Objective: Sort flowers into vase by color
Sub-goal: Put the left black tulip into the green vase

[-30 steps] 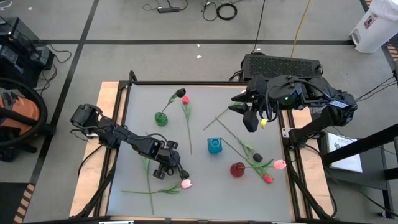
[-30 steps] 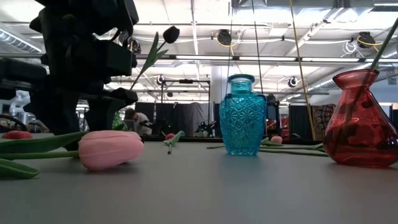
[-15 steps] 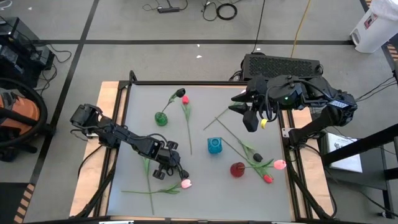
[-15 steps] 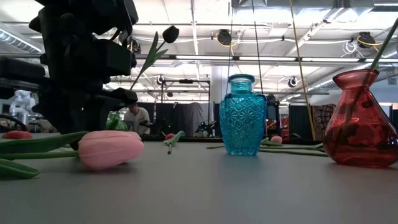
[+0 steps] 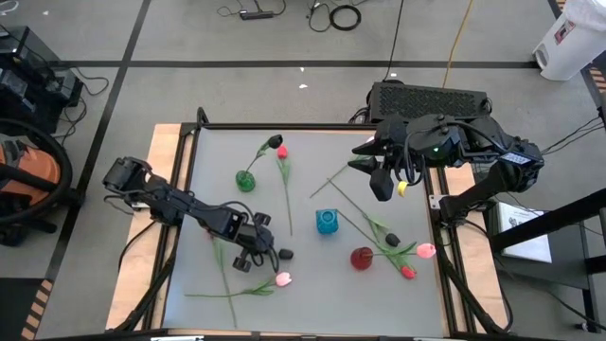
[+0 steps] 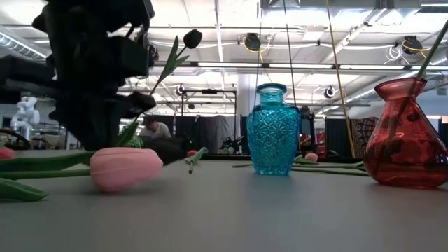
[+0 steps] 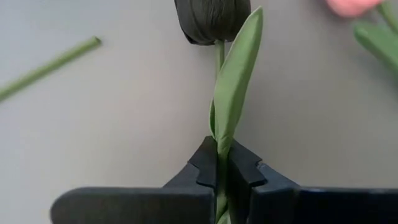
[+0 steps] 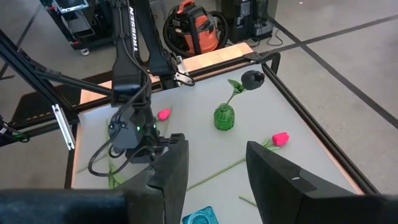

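My left gripper (image 5: 258,250) is low over the table's near left part, shut on a near-black tulip whose head (image 5: 285,254) shows just beyond its fingertips. A pink tulip (image 5: 282,278) lies on the table in front of it, its stem running left. A green vase (image 5: 245,180) holds another dark tulip (image 5: 276,142). A blue vase (image 5: 327,222) and a red vase (image 5: 362,258) stand mid-table. My right gripper (image 5: 381,185) hangs open above the far right part, touching nothing. My left gripper pinches the dark tulip's green stem and the base of its leaf (image 7: 219,163) between its two fingers, some way below the head (image 7: 211,18). The fingers come from the table's left and lie along the stem. Whether the head is clear of the table, I cannot tell.
A pink flower (image 5: 282,152) with a long stem lies beside the green vase. More flowers lie at the right: a dark bud (image 5: 392,241), a pink one (image 5: 426,250), a red one (image 5: 408,272). Loose stems (image 5: 331,180) lie far of the blue vase.
My left gripper has shut and taken hold of the dark tulip's stem. The tulip's dark head now shows to the right of the fingertips, where it was hidden before.
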Available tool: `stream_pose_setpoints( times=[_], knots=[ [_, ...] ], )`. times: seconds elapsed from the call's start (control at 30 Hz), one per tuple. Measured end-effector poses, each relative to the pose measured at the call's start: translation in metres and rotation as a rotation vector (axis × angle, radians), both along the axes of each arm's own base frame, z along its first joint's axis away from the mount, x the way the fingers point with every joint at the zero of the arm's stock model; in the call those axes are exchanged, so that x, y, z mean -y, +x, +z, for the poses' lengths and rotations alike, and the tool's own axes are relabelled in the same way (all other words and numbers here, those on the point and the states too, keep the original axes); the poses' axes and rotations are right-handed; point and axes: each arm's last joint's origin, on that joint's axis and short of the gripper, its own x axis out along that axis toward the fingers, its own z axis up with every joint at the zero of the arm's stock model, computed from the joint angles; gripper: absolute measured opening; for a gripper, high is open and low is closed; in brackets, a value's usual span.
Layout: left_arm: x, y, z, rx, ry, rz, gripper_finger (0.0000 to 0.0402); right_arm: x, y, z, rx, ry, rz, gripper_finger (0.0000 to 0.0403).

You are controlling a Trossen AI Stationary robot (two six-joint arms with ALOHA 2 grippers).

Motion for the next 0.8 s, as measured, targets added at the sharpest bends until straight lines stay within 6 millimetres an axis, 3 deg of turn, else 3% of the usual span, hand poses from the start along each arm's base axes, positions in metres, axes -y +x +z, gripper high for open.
stream_pose_setpoints(
  times=[0.5, 0.67, 0.8],
  knots=[
    [-0.012, -0.014, 0.060, 0.295, 0.117, 0.127, 0.0009, 0.000, 0.000, 0.000, -0.002, -0.008, 0.004, 0.0153],
    [-0.018, -0.021, 0.088, 0.466, 0.155, 0.220, 0.0009, 0.000, 0.000, 0.000, -0.003, -0.011, 0.006, 0.0153],
    [-0.024, -0.029, 0.114, 0.640, 0.122, 0.398, 0.0010, 0.000, 0.000, 0.000, -0.003, -0.011, 0.006, 0.0153]
  ],
)
